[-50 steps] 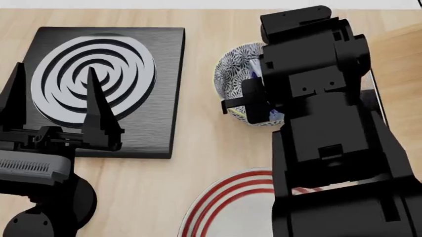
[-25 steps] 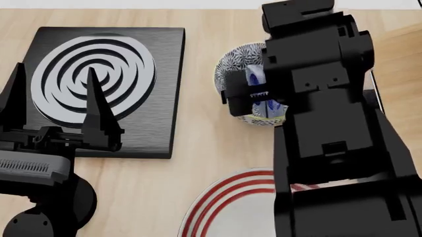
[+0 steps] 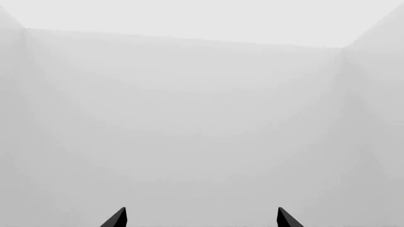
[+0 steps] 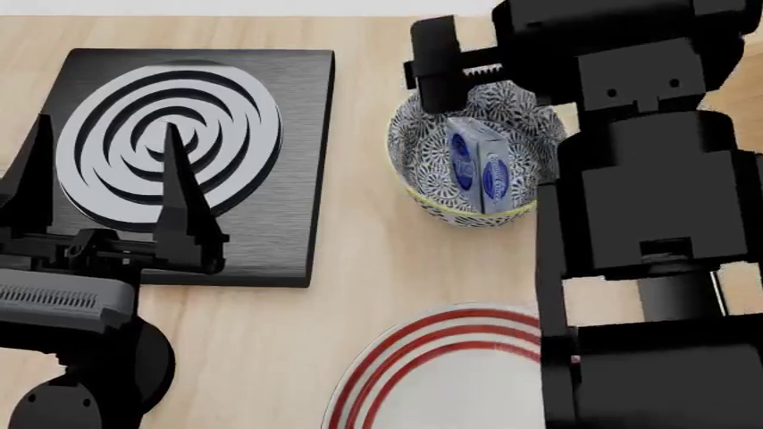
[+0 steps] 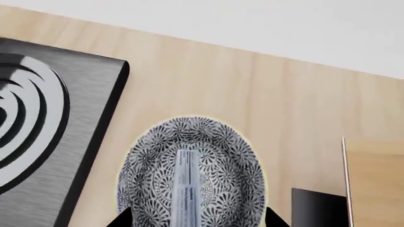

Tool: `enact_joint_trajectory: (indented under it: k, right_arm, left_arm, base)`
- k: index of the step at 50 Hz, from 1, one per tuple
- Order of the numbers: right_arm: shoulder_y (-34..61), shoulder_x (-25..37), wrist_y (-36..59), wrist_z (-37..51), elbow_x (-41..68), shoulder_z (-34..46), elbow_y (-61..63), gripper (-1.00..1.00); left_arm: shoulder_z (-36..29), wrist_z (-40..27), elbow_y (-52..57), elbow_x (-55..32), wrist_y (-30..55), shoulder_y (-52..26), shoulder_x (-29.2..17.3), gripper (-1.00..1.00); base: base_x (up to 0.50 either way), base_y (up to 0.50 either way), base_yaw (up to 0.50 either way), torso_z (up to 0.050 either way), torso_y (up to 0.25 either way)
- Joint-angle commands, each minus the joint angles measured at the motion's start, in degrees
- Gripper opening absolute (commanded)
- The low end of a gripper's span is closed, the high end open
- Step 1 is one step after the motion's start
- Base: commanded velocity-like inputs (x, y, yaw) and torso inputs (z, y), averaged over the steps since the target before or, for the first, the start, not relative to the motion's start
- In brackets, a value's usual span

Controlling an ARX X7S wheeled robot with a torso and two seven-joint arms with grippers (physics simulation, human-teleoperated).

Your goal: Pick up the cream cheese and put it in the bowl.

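Left hand: idle over the near edge of the black burner plate, fingers spread wide and holding nothing; its wrist view shows only blank grey wall past the two tips.
Burner plate: dark square slab with white concentric rings, lying on the wooden surface left of the bowl; no part in your task.
Bowl: floral black-and-white, standing on the surface between the burner plate and your right arm.
Cream cheese: inside the bowl, standing on edge and leaning toward the right wall, blue label facing up; in the right wrist view it shows as a thin upright strip in the bowl's middle.
Right hand: raised above the far rim of the bowl, fingers parted, gripping nothing, clear of the box.
Red-ringed plate: near you on the surface, partly under the right arm.
Step in hand: the placing looks done and the box is released.
Next move: you only need to lift the right arm clear without clipping the rim.
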State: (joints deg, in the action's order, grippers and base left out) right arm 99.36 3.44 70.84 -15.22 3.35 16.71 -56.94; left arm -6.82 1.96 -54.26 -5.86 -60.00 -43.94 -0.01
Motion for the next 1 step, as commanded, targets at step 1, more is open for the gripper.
enact_joint_trajectory:
  k: [1]
  right_arm:
    - [-5.9, 2.7, 10.5, -0.9, 2.3, -1.4, 20.2, 1.00]
  left_arm:
    - [0.0, 0.1, -0.4, -0.1, 0.0, -0.1, 0.0, 1.00]
  base:
    - [0.00, 0.00, 0.00, 0.000, 0.000]
